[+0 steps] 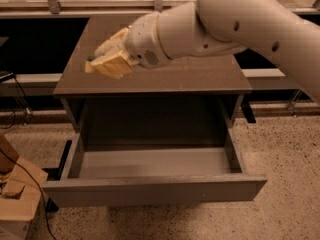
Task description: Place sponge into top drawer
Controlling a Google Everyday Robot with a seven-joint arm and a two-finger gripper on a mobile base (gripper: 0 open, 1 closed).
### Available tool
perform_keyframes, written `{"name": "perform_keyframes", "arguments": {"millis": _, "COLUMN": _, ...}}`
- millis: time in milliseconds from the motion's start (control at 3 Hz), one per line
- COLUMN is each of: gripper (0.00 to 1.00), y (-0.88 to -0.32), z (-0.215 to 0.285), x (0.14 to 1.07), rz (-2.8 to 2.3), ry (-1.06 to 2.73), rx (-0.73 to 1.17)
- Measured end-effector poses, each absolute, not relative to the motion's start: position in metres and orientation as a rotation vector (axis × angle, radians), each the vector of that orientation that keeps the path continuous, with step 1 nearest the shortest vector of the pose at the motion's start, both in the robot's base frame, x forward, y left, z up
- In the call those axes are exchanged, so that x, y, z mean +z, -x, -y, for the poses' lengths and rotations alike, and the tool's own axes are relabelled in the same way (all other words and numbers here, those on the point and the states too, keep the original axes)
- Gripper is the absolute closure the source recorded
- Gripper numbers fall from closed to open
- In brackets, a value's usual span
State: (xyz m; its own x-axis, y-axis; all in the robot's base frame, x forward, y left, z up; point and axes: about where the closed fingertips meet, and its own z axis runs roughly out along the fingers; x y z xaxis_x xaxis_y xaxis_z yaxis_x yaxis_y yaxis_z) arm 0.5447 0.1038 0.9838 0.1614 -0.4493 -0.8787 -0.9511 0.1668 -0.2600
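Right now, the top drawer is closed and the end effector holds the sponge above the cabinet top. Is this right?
Not quite. The camera view shows the top drawer pulled open, not closed. The rest stands: the end effector holds the sponge above the left front part of the cabinet top.
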Motion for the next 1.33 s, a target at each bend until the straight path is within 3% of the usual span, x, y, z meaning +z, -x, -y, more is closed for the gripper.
{"name": "perform_keyframes", "arguments": {"millis": 667, "gripper": 1.00, "y": -0.507, "z": -0.028, "x": 0.918, "rz": -1.655, "ry": 1.333, "rx": 0.699}}
{"name": "perform_keyframes", "arguments": {"millis": 1333, "gripper": 1.00, "y": -0.508, "z": -0.028, "x": 0.901, "rz": -1.692, "ry": 1.309, "rx": 0.683}}
